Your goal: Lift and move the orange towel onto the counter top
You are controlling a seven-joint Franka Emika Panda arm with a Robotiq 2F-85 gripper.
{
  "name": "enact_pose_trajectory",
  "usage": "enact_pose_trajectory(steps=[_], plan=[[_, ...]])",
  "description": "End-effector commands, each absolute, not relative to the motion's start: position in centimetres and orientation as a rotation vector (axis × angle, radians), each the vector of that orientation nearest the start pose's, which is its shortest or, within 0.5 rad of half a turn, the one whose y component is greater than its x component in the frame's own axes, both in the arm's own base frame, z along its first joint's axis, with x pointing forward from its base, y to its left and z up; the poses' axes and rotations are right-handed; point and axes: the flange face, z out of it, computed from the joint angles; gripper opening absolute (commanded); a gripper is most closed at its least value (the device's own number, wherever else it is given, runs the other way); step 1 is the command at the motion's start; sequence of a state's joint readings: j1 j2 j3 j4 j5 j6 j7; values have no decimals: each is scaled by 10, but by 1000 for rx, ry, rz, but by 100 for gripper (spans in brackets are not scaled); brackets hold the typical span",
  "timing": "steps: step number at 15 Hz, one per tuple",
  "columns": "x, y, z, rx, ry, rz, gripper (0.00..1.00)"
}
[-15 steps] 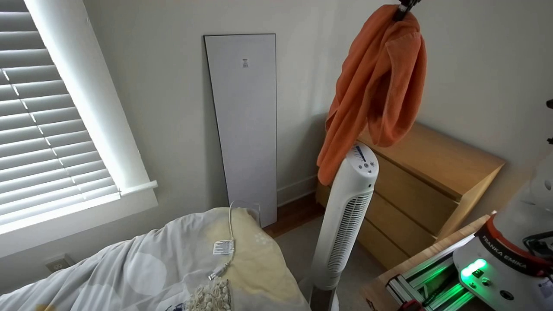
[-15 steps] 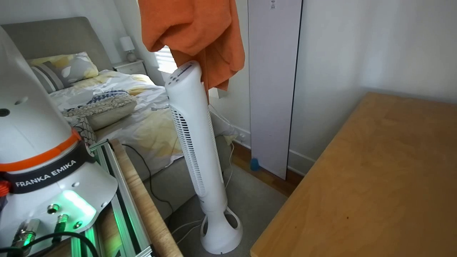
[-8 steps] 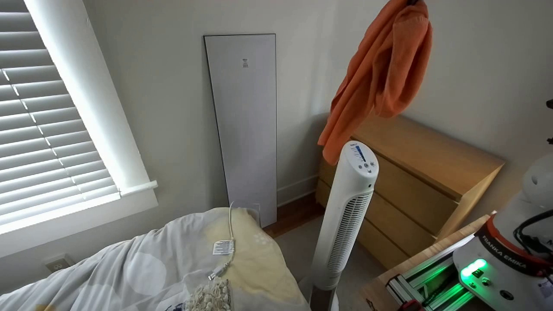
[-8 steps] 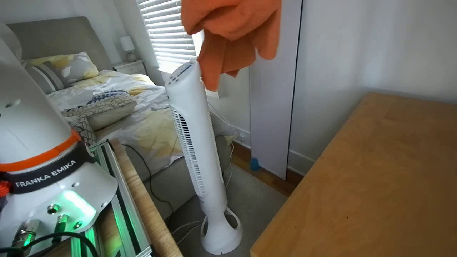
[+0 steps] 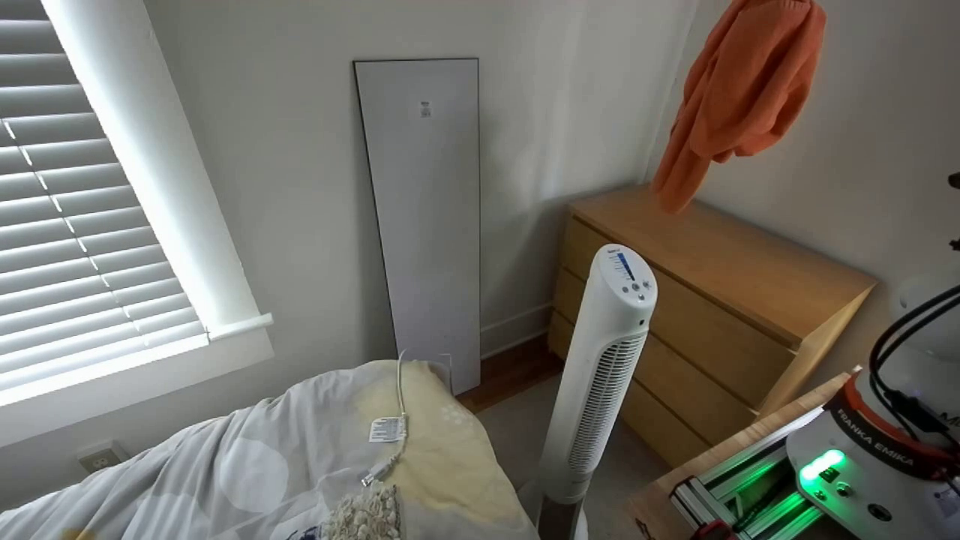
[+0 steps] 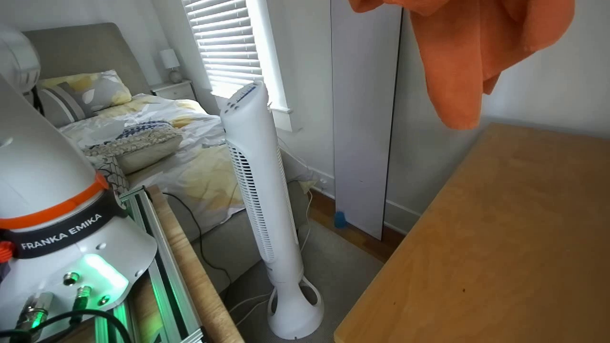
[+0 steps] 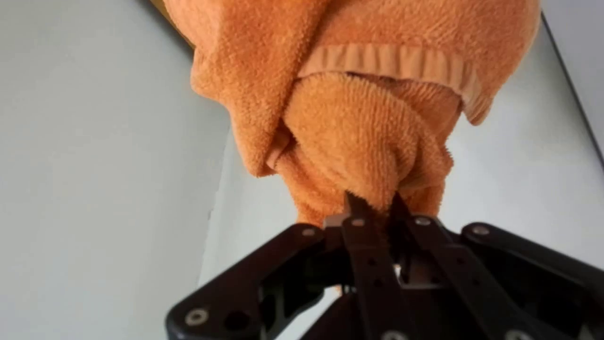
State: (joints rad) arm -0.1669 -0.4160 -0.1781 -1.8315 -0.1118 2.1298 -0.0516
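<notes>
Near the counter top [image 5: 750, 262], arm [image 6: 43, 181] held high, fingers [image 7: 372, 264] clenched on the dangling orange towel [image 5: 750, 82]

In both exterior views you can read "FRANKA EMIKA" on the black band [image 6: 62, 232] of your near Franka base [image 6: 43, 276]. The label [image 5: 426, 110] on the far panel [image 5: 427, 232], the tag [image 5: 387, 430] on the power cord [image 5: 400, 390] and the markings [image 5: 625, 266] atop the tower fan [image 5: 592, 382] are too small to read.
</notes>
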Motion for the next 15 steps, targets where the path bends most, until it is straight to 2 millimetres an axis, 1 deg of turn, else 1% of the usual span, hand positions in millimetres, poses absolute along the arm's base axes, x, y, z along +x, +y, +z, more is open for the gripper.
enact_pose_trajectory(steps=[1,3,5,6,9,10,11,13,15], plan=[[423,-241,769,-3033,717,-1133,3],[423,-278,758,-2993,863,-1143,3],[424,-309,747,-2960,958,-1214,3],[424,-324,737,-2959,995,-1247,3],[426,-360,709,-2942,1112,-1278,3],[425,-369,698,-2949,1158,-1245,3],[427,-358,705,-2979,1081,-1227,12],[430,-372,690,-2981,1130,-1196,12],[431,-374,687,-2981,1139,-1190,12]])
